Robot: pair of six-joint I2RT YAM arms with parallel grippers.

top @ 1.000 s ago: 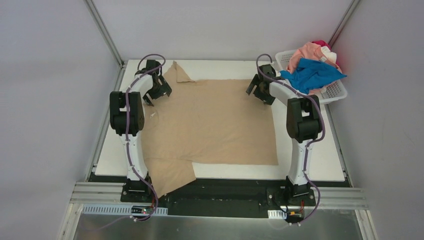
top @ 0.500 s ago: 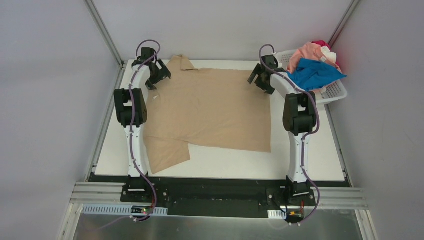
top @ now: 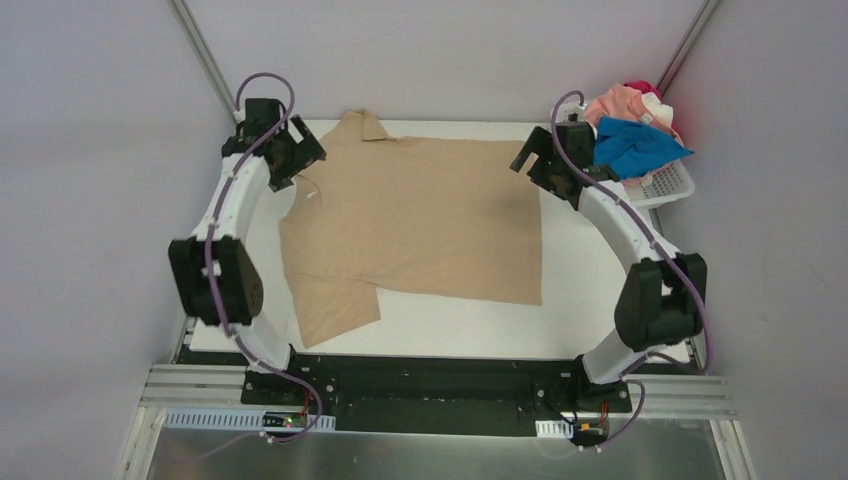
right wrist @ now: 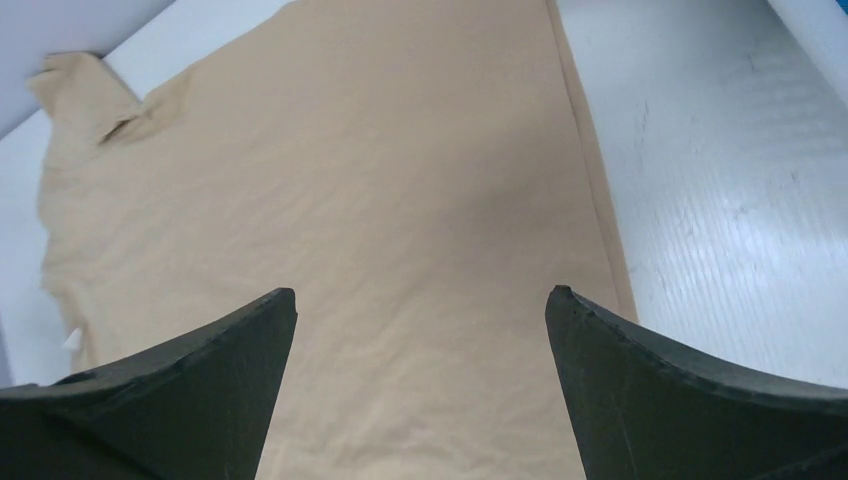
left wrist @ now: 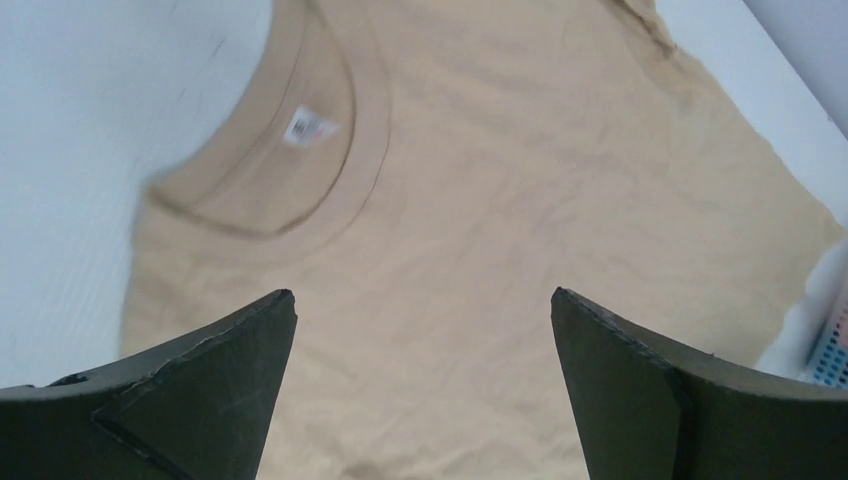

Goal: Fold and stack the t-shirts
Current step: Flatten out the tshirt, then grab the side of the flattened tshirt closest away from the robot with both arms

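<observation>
Now logging white table (top: 600,310) taking up the middle of the top view. Seeing tan t-shirt (top: 420,220) lying flat, spread over table centre, neck pointing left, hem (right wrist: 592,180) running down the right side, far sleeve (top: 362,125) bunching at the far edge, near sleeve (top: 335,315) reaching toward the near edge. Noting left arm (top: 225,210) bowing out over the left table edge and right arm (top: 625,225) bowing out over the right side, both reaching to the far end. Spotting white lattice basket (top: 672,182) sitting at the far right corner, just beside the right wrist, holding blue t-shirt (top: 635,145) draping over the rim, pink t-shirt (top: 615,102) piling behind it, red t-shirt (top: 641,88) peeking out at the back. Marking left gripper (left wrist: 420,294) hanging over the shirt's neck end, dark fingers (left wrist: 200,400) spreading wide, pinching nothing. Marking right gripper (right wrist: 420,292) hanging over the hem end, also spreading wide, nothing between. Noting neither is touching cloth. Catching ribbed neckband (left wrist: 372,150) curving in the left wrist view, small white label (left wrist: 308,127) sitting inside it.
</observation>
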